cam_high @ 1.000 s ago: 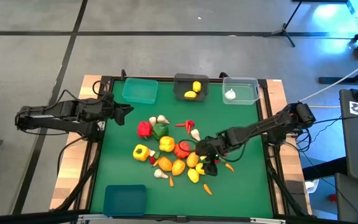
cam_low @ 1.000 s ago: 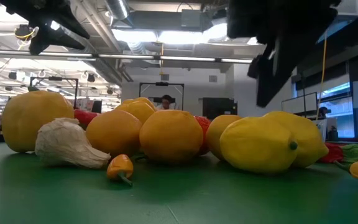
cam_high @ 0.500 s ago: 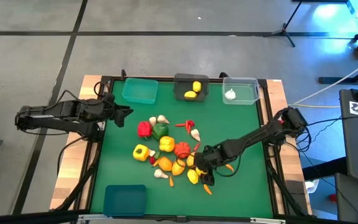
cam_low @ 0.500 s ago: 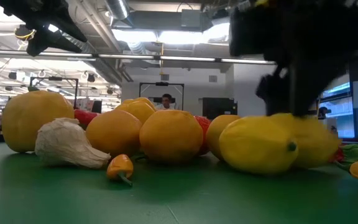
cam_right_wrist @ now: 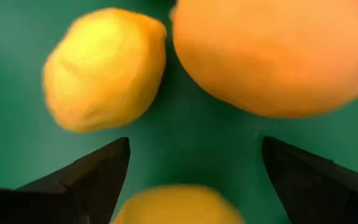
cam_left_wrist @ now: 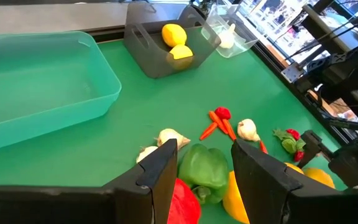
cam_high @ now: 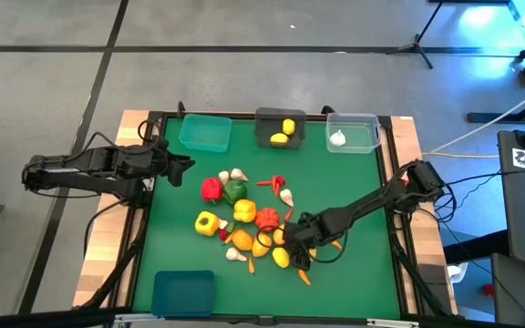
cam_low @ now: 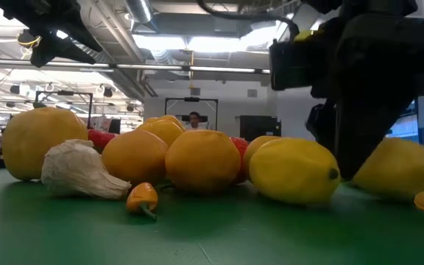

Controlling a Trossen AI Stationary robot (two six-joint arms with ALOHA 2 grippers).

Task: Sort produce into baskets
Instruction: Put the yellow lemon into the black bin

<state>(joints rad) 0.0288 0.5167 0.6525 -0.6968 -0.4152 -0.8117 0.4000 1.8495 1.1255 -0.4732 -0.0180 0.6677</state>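
Right gripper fingers apart over lemon (hidden overhead); left gripper fingers partly apart.

Grey concrete floor, ceiling strip lights, exposed ducts

Seen from above, the right arm's gripper reaches low into a scattered pile of small toy fruits and vegetables on the green table, while the left arm's gripper waits near the translucent teal plastic bin.
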